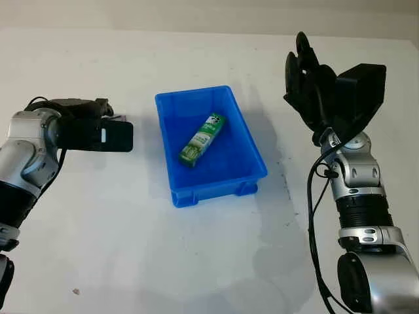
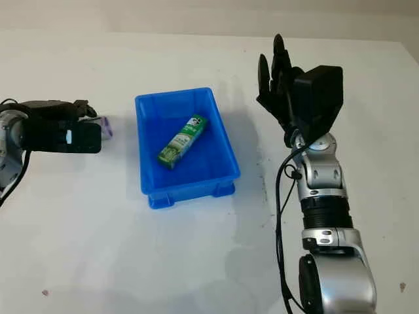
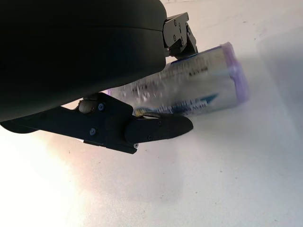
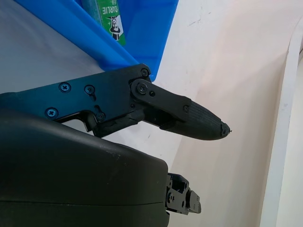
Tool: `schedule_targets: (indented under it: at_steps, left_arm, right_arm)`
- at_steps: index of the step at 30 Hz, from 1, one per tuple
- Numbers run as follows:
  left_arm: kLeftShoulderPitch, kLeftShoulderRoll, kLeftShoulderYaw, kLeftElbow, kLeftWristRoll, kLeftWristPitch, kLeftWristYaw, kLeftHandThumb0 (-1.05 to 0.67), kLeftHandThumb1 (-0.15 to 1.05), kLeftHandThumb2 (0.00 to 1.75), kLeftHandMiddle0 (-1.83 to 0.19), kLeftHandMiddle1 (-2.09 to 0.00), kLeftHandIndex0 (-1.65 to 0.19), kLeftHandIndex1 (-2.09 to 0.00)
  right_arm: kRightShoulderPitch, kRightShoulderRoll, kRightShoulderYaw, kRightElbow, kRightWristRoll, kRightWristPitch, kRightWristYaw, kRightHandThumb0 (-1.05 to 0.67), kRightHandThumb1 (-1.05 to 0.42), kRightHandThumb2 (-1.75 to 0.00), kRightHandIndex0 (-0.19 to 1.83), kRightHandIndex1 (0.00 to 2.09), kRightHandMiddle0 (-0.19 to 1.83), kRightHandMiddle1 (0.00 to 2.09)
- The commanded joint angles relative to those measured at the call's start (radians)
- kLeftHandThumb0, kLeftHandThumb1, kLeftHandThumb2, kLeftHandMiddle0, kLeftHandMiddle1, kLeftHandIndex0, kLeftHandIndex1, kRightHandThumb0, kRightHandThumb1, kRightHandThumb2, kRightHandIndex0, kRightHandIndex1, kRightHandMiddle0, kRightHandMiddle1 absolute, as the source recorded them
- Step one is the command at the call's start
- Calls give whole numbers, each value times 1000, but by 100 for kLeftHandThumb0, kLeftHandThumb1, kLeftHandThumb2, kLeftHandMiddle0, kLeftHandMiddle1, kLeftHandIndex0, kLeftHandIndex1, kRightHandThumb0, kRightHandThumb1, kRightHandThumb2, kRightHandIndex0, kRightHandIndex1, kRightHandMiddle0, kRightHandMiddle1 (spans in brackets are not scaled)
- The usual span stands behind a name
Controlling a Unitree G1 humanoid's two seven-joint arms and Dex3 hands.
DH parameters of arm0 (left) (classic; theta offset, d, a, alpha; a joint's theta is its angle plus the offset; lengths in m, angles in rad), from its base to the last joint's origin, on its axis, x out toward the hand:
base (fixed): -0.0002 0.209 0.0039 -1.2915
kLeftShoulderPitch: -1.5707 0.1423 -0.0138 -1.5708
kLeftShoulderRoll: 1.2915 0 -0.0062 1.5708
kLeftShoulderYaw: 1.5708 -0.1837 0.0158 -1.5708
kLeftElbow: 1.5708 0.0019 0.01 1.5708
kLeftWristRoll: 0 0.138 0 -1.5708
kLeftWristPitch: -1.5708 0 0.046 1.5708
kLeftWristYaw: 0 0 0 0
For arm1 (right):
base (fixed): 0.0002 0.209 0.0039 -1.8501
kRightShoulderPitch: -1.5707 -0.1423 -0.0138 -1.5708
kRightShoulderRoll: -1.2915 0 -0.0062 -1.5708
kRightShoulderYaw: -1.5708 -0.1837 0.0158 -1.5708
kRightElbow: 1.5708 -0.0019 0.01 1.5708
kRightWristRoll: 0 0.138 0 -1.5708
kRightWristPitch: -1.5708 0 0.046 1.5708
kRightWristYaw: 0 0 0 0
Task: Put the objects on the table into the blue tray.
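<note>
left hand (image 3: 142,118): fingers closing around the purple-capped silver tube (image 3: 199,85), low over the table (image 1: 196,261), left of the tray
right hand (image 1: 314,78): open, raised, right of the tray, holding nothing
blue tray (image 1: 252,154): mid-table, green tube (image 1: 203,139) already lying inside
done: green tube in
left: silver tube, well short of the tray; looks like the last item out
</note>
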Motion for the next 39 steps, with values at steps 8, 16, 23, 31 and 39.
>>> schedule_targets:
  at_steps: [8,16,23,31,39]
  left_arm:
    - [-96,-1,69,85,-26,-110,195,-34,105,41,-60,-209,9,-204]
    - [-210,-30,127,75,-67,-122,294,-38,105,39,-66,-209,-35,-209]
    - [-261,-46,188,5,-123,-91,307,-34,105,36,-93,-209,-52,-209]
    - [-297,-66,263,-133,-232,-58,277,-39,105,43,-95,-209,-51,-209]
    - [-199,-173,293,-411,-497,31,101,-38,105,42,-100,-209,-52,-209]
  right_arm:
    - [-6,-12,-10,10,7,-8,14,-60,-105,-78,-19,0,-19,0]
    - [-12,-12,-5,14,0,-1,11,-60,-105,-78,-19,0,-19,0]
    - [-8,-11,-3,-1,-1,9,9,-60,-105,-77,-19,0,-19,0]
    - [-5,-9,1,-21,-2,31,6,-59,-105,-78,-19,0,-19,0]
    - [-7,-3,1,-23,-1,35,2,-59,-105,-77,-19,0,-19,0]
